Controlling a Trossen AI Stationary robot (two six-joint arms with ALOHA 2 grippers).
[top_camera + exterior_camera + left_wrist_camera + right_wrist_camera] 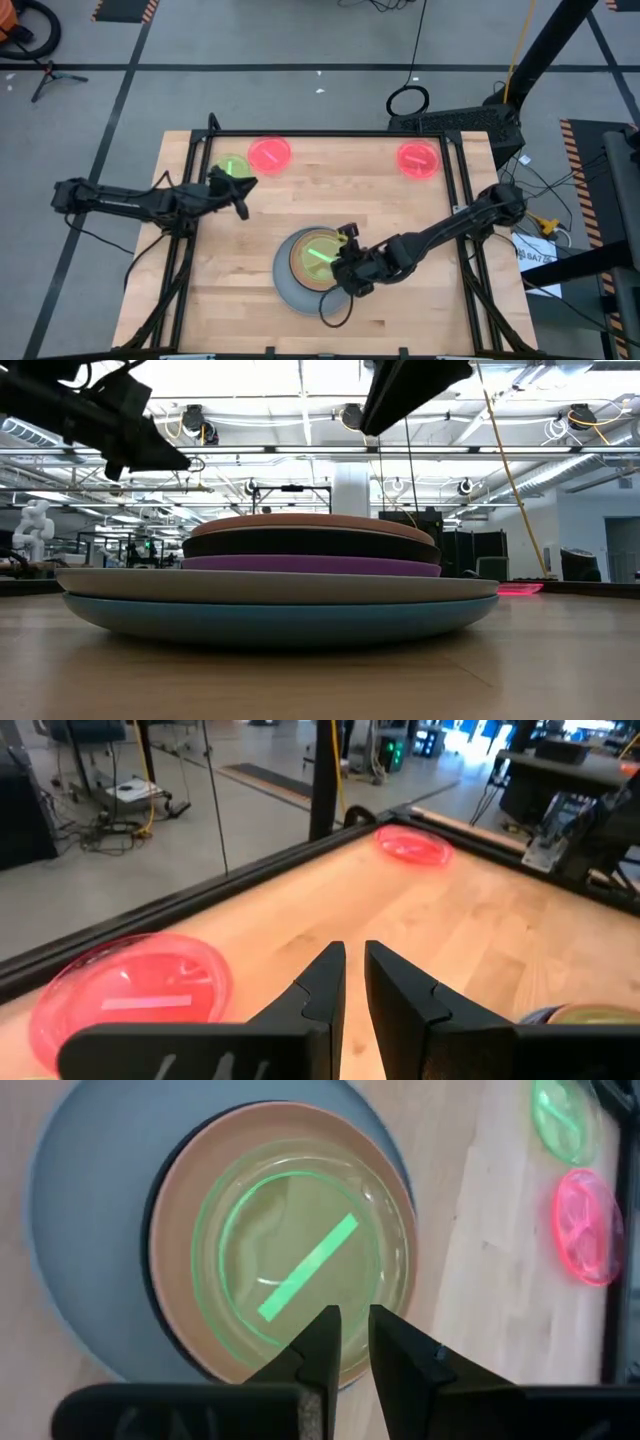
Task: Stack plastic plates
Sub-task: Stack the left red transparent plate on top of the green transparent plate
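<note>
The stack (312,268) stands near the front middle of the counter (420,220), largest plates at the bottom so that it stays steady: blue plate (270,622) lowest, grey plate (270,586) on it, then the purple plate (310,564), the black plate (310,544) and the tan plate (310,524). A green plate (300,1258) lies on top, inside the tan rim.

My right claw (350,262) hangs over the right edge of this stack, the fingers almost together with only a narrow gap, and nothing is between them. I think it has nothing more to hold there, because the green plate sits flat.

My left claw (240,190) is above the back left part of the counter, also nearly closed and empty. It is just beside the second green plate (231,167) and near a red plate (269,154); another red plate (418,159) is well apart at the back right. These three small ones are not yet stacked, so I judge the left claw is there to take one.
</note>
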